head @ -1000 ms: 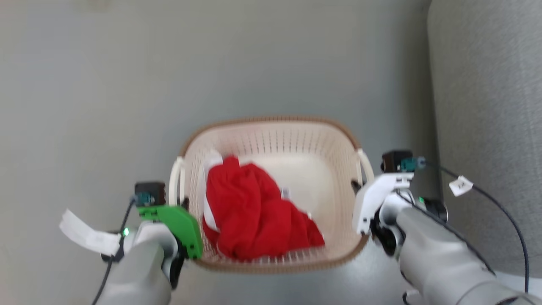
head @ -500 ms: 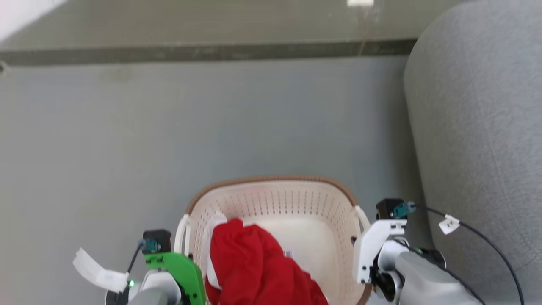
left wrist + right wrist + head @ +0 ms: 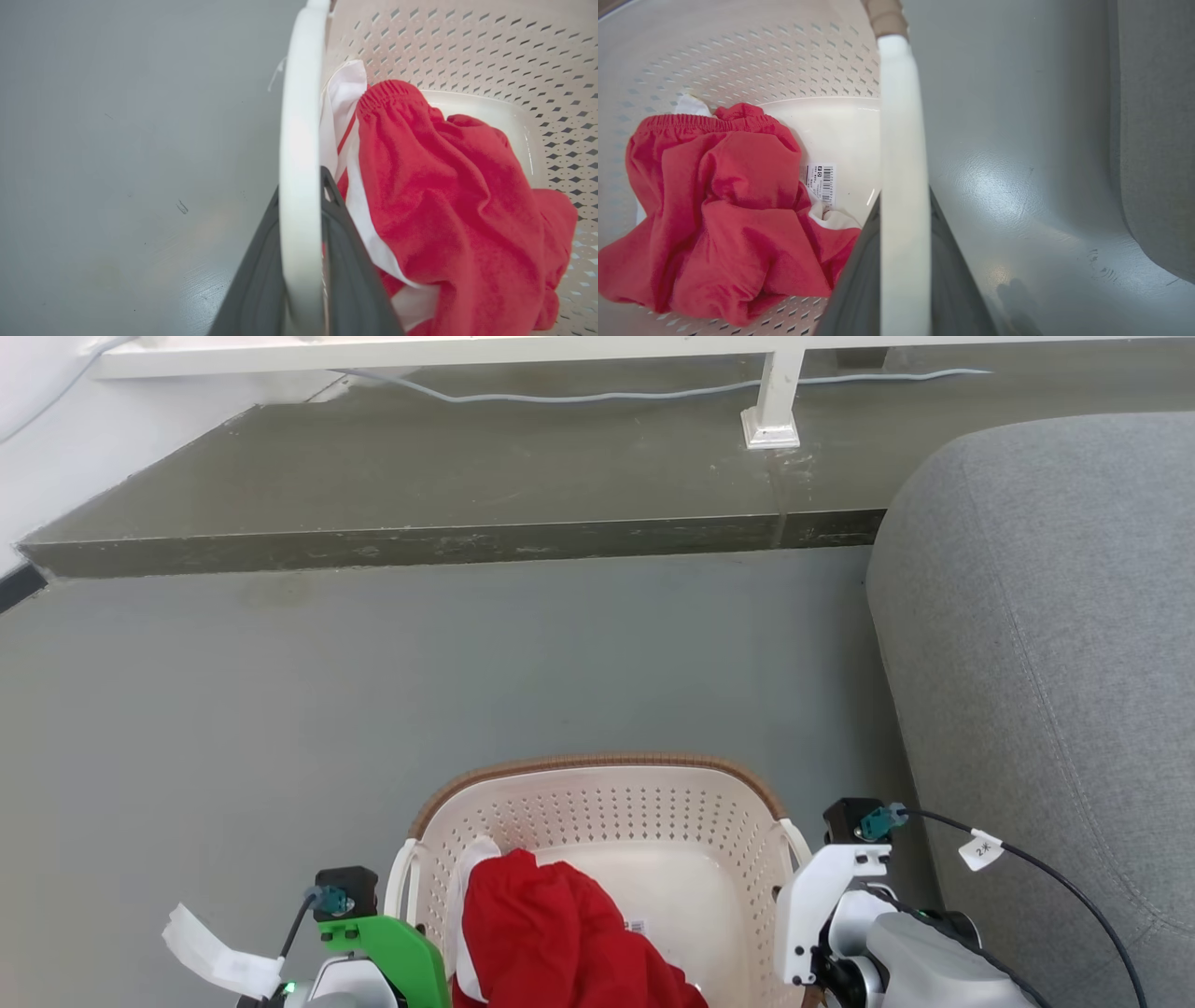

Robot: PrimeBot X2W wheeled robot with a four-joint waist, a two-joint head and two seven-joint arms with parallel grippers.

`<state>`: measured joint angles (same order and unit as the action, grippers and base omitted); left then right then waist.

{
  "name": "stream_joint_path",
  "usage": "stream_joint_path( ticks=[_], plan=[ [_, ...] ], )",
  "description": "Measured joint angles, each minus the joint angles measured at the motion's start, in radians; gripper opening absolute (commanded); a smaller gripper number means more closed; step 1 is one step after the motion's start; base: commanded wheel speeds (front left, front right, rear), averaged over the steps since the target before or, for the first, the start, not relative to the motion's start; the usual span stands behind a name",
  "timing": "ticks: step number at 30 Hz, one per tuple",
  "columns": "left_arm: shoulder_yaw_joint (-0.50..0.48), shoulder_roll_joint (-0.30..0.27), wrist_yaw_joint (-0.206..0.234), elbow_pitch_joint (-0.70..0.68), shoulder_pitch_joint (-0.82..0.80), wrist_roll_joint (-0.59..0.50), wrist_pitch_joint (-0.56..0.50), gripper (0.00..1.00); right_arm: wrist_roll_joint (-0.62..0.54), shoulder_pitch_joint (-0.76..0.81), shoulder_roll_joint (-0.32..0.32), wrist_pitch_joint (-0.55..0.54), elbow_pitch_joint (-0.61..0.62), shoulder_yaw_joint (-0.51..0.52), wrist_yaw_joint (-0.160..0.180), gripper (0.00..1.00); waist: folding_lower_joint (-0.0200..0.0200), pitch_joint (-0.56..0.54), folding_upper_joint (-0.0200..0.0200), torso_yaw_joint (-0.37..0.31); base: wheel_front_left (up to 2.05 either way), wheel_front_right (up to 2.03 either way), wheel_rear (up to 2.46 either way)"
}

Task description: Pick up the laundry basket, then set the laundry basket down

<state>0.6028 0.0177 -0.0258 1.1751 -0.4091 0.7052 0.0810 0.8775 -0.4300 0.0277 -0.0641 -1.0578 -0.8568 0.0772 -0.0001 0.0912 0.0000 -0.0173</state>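
Note:
The laundry basket (image 3: 597, 765) is cream-white and perforated, with a brown woven-look rim, and sits at the bottom middle of the head view. A red and white garment (image 3: 551, 943) lies inside it beside a barcode sticker (image 3: 822, 182). My left gripper (image 3: 411, 933) is at the basket's left side. In the left wrist view this gripper (image 3: 301, 186) is shut on the white left handle (image 3: 299, 116). My right gripper (image 3: 789, 896) is at the right side. In the right wrist view it (image 3: 903, 196) is shut on the white right handle (image 3: 901, 116).
A grey sofa (image 3: 1055, 663) stands close on the right, near my right arm. A raised concrete step (image 3: 448, 546) crosses the back, with a white post (image 3: 773, 392) and a cable (image 3: 560, 397) on it. Grey floor (image 3: 280, 709) lies ahead and to the left.
The head camera has tilted up. The step, post and cable have come into view, and the basket now sits lower in the picture. Both grippers keep their hold on the handles.

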Motion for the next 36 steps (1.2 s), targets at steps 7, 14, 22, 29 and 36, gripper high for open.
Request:
stream_joint_path(
  ticks=[7, 14, 22, 29, 36],
  plan=[
    [0.015, -0.003, 0.009, -0.015, 0.004, 0.013, -0.009, 0.00, 0.030, 0.002, 0.004, -0.007, 0.009, -0.023, 0.014, 0.00, 0.0000, 0.000, 0.0000, 0.001, 0.00, 0.00, 0.00],
    [0.024, -0.004, 0.021, -0.020, 0.004, 0.022, -0.010, 0.00, 0.039, 0.002, 0.005, -0.007, 0.012, -0.035, 0.022, 0.00, 0.0000, 0.006, 0.0000, 0.001, 0.00, 0.00, 0.00],
    [0.040, -0.005, 0.031, -0.023, 0.005, 0.031, -0.010, 0.00, 0.057, 0.002, 0.006, -0.007, 0.012, -0.052, 0.030, 0.00, 0.0001, 0.014, 0.0000, -0.001, 0.00, 0.00, 0.00],
    [0.047, -0.006, 0.041, -0.026, 0.005, 0.034, -0.010, 0.00, 0.068, 0.001, 0.007, -0.007, 0.012, -0.063, 0.032, 0.00, 0.0001, 0.024, 0.0000, -0.001, 0.00, 0.00, 0.00],
    [0.052, -0.007, 0.048, -0.029, 0.005, 0.039, -0.010, 0.00, 0.085, -0.003, 0.008, -0.006, 0.012, -0.077, 0.037, 0.00, 0.0001, 0.037, 0.0000, -0.001, 0.00, 0.00, 0.00]
  ],
)
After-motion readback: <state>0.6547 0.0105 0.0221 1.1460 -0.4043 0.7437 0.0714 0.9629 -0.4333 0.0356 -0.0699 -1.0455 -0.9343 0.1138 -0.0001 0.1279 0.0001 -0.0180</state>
